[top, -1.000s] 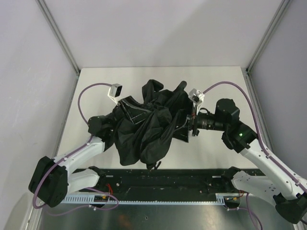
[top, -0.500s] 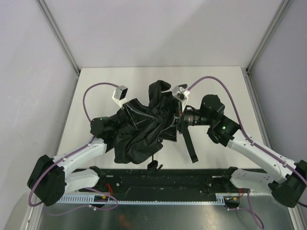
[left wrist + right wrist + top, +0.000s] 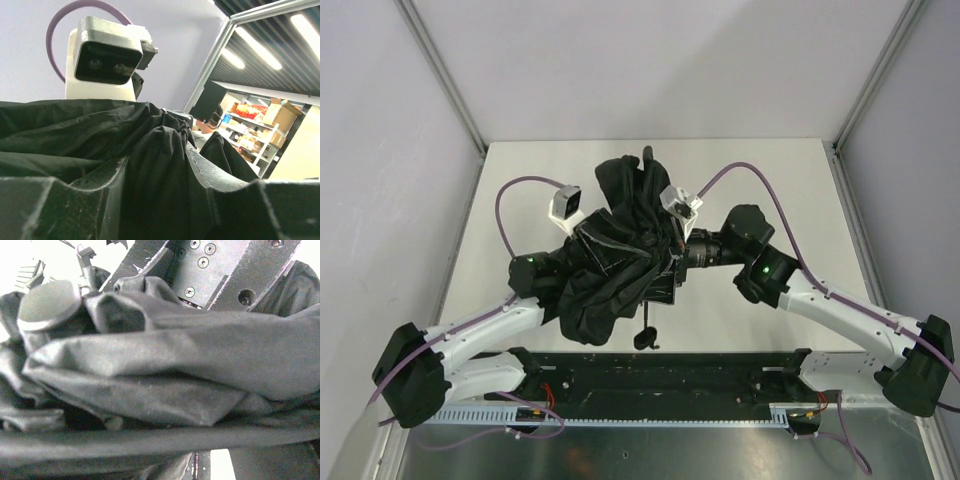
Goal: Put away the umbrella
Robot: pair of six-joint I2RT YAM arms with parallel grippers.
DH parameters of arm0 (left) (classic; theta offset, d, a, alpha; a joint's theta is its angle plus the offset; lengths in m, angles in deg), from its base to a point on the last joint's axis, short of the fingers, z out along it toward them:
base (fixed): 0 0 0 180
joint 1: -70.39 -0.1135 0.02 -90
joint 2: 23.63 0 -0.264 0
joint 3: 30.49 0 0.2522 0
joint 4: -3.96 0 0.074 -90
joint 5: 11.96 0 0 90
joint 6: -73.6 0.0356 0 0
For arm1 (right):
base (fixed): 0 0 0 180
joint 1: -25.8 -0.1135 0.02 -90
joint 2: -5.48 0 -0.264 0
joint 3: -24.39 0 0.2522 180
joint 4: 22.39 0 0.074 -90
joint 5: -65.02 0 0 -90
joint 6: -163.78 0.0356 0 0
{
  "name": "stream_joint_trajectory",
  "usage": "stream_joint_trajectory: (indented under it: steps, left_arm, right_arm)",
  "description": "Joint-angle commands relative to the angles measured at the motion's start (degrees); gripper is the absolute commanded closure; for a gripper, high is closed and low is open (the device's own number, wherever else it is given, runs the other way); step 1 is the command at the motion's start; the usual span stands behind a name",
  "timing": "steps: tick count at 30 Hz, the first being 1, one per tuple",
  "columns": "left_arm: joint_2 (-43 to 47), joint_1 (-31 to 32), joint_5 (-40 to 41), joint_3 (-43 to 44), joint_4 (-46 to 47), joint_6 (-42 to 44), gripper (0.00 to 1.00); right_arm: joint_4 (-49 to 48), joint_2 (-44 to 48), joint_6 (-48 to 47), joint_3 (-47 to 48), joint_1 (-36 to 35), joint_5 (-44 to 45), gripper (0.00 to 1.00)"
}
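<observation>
The umbrella (image 3: 620, 245) is a crumpled black heap held above the table (image 3: 520, 180), over its middle, and I have an arm on each side of it. My left gripper (image 3: 160, 200) comes in from the umbrella's left and is buried in the cloth. In my left wrist view a thick fold of canopy bulges up between my two fingers (image 3: 55, 205) and fills the gap, so they are pinching the fabric. My right gripper (image 3: 670, 265) presses into the umbrella's right side. Its own view shows only creased cloth close to the lens, so I cannot tell whether those fingers are spread or clamped on anything. My right wrist camera (image 3: 105, 55) sits just to the right of the umbrella's upper folds. A thin black piece (image 3: 645, 335) hangs from the umbrella's near side.
</observation>
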Motion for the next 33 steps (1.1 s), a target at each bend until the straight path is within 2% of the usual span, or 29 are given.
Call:
stream_joint_trajectory:
  steps: [1, 3, 4, 6, 7, 8, 9, 11, 13, 20, 27, 31, 33]
  left_arm:
    - [0.0, 4.8, 3.7, 3.6, 1.5, 2.4, 1.0]
    - [-0.2, 5.4, 4.2, 3.5, 1.5, 2.6, 1.0]
    - [-0.4, 5.6, 4.2, 3.6, 1.5, 2.7, 1.0]
    - [-0.7, 5.8, 4.2, 3.6, 1.5, 3.0, 1.0]
    - [-0.6, 5.9, 4.3, 3.4, 1.5, 3.2, 1.0]
    - [-0.5, 6.0, 4.5, 3.2, 1.5, 3.4, 1.0]
    - [-0.6, 6.0, 4.6, 3.0, 1.5, 3.5, 1.0]
    - [-0.8, 6.0, 4.4, 3.0, 1.6, 3.6, 1.0]
    - [-1.1, 6.1, 4.4, 2.8, 1.6, 3.4, 1.0]
    - [-0.3, 6.3, 5.4, 2.2, 1.3, 4.5, 1.0]
    - [1.1, 6.3, 8.9, -0.2, 0.6, 5.7, 1.0]
    - [1.2, 6.9, 11.8, -0.4, 0.3, 7.0, 1.0]
    - [0.9, 7.3, 12.8, -0.3, 0.3, 7.4, 1.0]
  right_arm:
    - [-5.2, -1.8, -2.0, 1.9, -2.4, 9.3, 0.13]
    - [-6.4, -1.4, -1.6, 1.9, -2.6, 9.2, 0.22]
    - [-7.3, -1.4, -1.3, 1.9, -2.7, 8.5, 0.29]
    - [-9.3, -1.9, -0.1, 1.8, -2.8, 6.0, 0.5]
    - [-10.6, -2.2, 0.8, 1.8, -2.8, 4.2, 0.58]
    - [-11.7, -2.5, 1.5, 1.9, -2.9, 2.6, 0.6]
    - [-12.2, -2.7, 1.9, 1.8, -2.9, 1.7, 0.57]
    - [-11.7, -2.4, 1.2, 1.8, -3.2, 1.2, 0.4]
    - [-10.6, -1.5, 0.1, 1.8, -3.3, 2.7, 0.28]
    - [-5.6, 4.2, -2.4, 1.6, -1.8, 8.7, 0.1]
    - [3.6, 9.2, -1.9, 1.6, 1.9, 19.6, 0.08]
    - [1.9, 6.1, -1.8, 1.4, -1.3, 20.6, 0.18]
    - [-0.5, 4.6, -3.6, 1.3, -4.4, 21.5, 0.17]
